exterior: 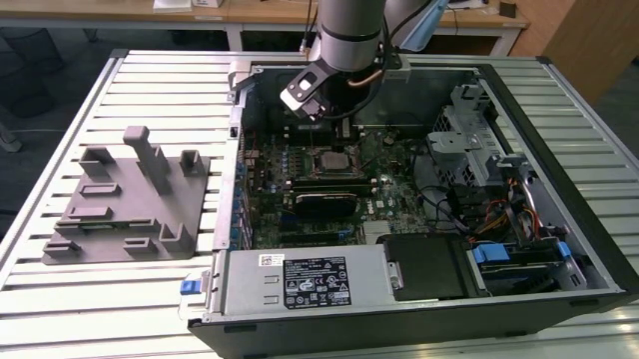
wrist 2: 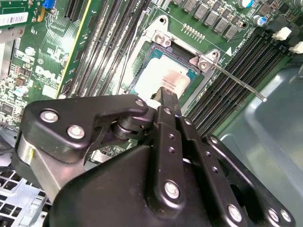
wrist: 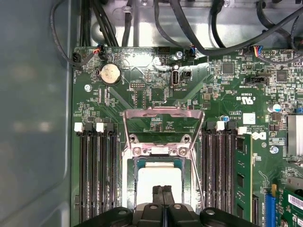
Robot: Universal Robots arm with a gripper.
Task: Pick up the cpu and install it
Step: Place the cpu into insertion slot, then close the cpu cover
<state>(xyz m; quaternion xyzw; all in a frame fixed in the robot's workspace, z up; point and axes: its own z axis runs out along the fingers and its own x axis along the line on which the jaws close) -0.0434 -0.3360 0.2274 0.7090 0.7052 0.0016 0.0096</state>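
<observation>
Room: pale wooden desks (exterior: 260, 13) stood along the far wall, with dark floor beneath them.
Worktop: a worktop (exterior: 150, 82) of light metal slats carried everything.
Fixture: a grey block (exterior: 120, 209) with upright posts and slots sat on the slats at the exterior view's left, just beside the case.
Case: a black case (exterior: 420, 321) lay on its side with the panel off and the inside facing up.
Inside the case: a green board (exterior: 394, 194) covered the floor of the case. A silver power unit (exterior: 299, 280) ran along the near edge, and a metal drive cage (exterior: 469, 127) with loose cables (exterior: 499, 217) stood at the exterior view's right.
Board: rows of black memory slots (wrist: 97, 175) flanked the socket, and a coin cell (wrist: 110, 74) sat apart near a corner.
Socket: its metal plate (wrist: 163, 113) was swung up and open, and the thin lever (wrist 2: 236, 82) stuck out to one side.
Cpu: the cpu (wrist: 158, 176) lay flat in the open socket, silvery top up, as both wrist views showed (wrist 2: 161, 75).
Arm: the grey arm (exterior: 349, 30) reached down into the far part of the case.
Pincer: the pincer (wrist: 163, 191) was clenched, its two fingers pressed together with nothing between them. The tips sat over the cpu's edge (wrist 2: 166, 92), and I could not tell whether they touched it.
</observation>
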